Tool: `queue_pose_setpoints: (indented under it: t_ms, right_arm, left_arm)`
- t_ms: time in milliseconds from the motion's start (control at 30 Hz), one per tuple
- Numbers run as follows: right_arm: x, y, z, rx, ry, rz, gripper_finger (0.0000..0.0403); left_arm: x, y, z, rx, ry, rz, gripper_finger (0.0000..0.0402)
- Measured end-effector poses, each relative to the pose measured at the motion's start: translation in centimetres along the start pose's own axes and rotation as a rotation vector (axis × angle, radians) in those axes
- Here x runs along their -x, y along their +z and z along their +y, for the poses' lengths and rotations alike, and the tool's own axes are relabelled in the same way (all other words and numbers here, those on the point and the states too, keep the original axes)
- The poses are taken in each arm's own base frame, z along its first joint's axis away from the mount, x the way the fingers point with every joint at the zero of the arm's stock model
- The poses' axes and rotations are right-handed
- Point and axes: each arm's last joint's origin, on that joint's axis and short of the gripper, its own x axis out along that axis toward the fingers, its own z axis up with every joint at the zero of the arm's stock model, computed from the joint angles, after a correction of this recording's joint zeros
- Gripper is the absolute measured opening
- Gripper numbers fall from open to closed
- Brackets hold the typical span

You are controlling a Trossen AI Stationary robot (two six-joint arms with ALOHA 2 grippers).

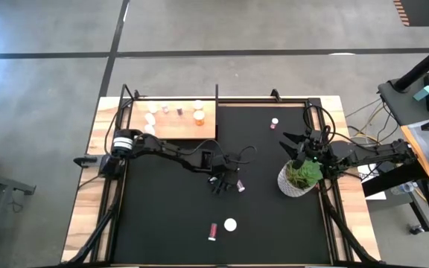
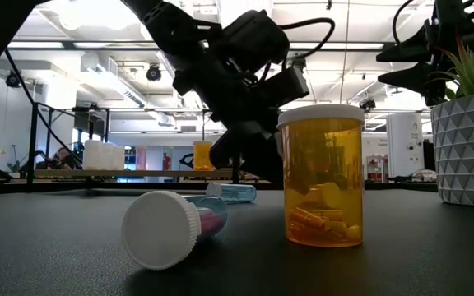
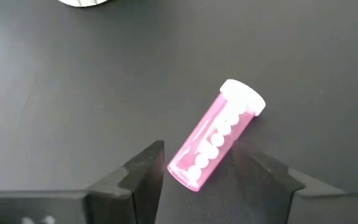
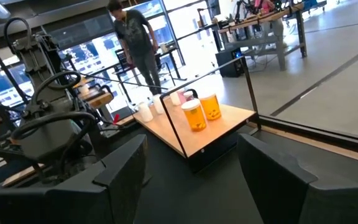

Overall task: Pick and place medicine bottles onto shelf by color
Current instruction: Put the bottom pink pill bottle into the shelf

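Fingers of the left gripper (image 3: 194,177) straddle the base of a lying pink bottle (image 3: 216,135) full of white pills, parted and not yet clamped; the right gripper (image 1: 298,147) waits released over the potted plant (image 1: 299,179). On the shelf (image 1: 171,128) stand about six bottles (two orange at one end). Left on the surface (image 1: 170,223): this pink one, another by the far edge (image 1: 275,123), and two near the front, one of them orange (image 2: 321,175) with pills inside.
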Motion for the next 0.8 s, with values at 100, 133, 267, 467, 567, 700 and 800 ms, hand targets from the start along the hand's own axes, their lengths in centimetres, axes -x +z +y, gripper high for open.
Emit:
queue_pose_setpoints:
  t_ms: [100, 133, 267, 467, 567, 700, 800]
  right_arm:
    - [0.00, 0.00, 0.00, 0.000, 0.000, 0.000, 0.0240]
    - [0.00, 0.00, 0.00, 0.000, 0.001, 0.000, 0.0240]
    - [0.00, 0.00, 0.00, 0.000, 0.000, 0.000, 0.0240]
    - [0.00, 0.00, 0.00, 0.000, 0.000, 0.000, 0.0240]
    - [0.00, 0.00, 0.00, 0.000, 0.001, 0.001, 0.0240]
    - [0.00, 0.00, 0.00, 0.000, 0.000, 0.000, 0.0240]
    - [0.00, 0.00, 0.00, 0.000, 0.000, 0.000, 0.0240]
  left_arm:
    - [0.00, 0.01, -0.01, -0.005, -0.003, -0.003, 0.0171]
    - [0.00, 0.03, 0.00, -0.005, -0.004, -0.005, 0.0171]
    - [0.00, 0.04, -0.06, -0.005, -0.021, -0.014, 0.0170]
    - [-0.63, -0.50, -0.33, -0.044, -0.036, -0.001, 0.0170]
    - [-0.94, -0.62, -0.37, -0.049, -0.038, -0.007, 0.0170]
    - [-0.99, -0.58, -0.33, -0.049, -0.033, -0.012, 0.0170]
    - [-0.99, -0.61, -0.35, -0.046, -0.033, -0.010, 0.0170]
